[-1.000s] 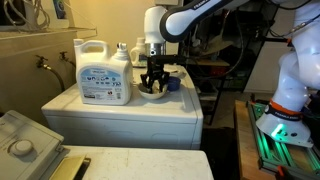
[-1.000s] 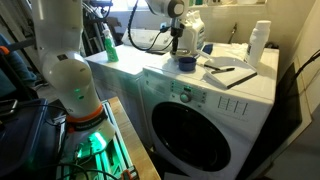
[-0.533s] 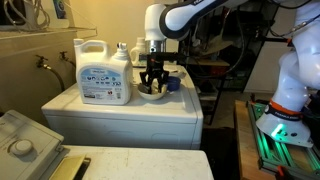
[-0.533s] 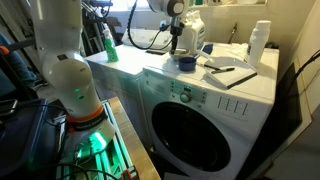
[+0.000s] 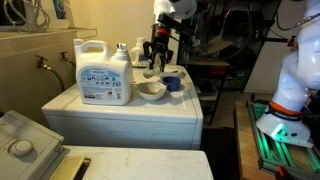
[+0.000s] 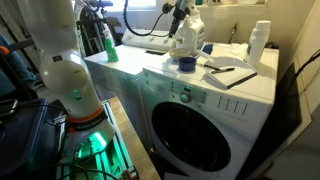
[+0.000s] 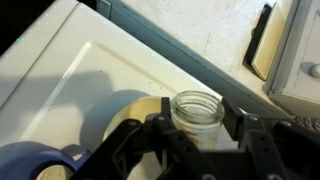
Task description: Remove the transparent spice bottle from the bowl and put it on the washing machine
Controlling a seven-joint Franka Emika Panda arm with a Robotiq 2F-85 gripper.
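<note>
My gripper (image 5: 157,64) hangs above the bowl (image 5: 151,90), shut on the transparent spice bottle (image 5: 155,66), which is lifted clear of it. In the wrist view the clear open-mouthed bottle (image 7: 197,105) stands upright between the black fingers (image 7: 235,122) of the gripper (image 7: 198,126). Below it are the cream bowl (image 7: 128,112) and the washing machine's flat white top (image 7: 90,65). The bowl sits on the washing machine (image 5: 115,110). In an exterior view the gripper (image 6: 178,24) is high above the washing machine top (image 6: 160,75).
A big white detergent jug (image 5: 105,72) stands beside the bowl. A small blue cup (image 5: 173,83) touches the bowl's side and also shows in the wrist view (image 7: 35,160). A flat white thing with a dark pen-like thing on it and a white bottle (image 6: 259,40) are on the machine's other end.
The gripper has risen from inside the bowl, carrying the spice bottle up with it. The bowl, the cup and the jug have not moved.
</note>
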